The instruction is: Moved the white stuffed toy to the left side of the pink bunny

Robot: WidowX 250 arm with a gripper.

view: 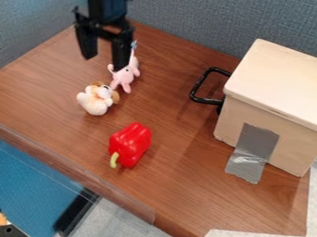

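On the brown tabletop (180,185), the white toy (95,101) sits beside the pink bunny (125,77). Above, the tool (104,62) hangs open, empty.

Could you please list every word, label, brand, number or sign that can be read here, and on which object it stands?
There are none that can be read.
I see no readable text on the white-and-tan stuffed toy, the pink plush bunny, the glossy red pepper, the cream lidded box, its silver-grey tape or the black two-finger gripper.
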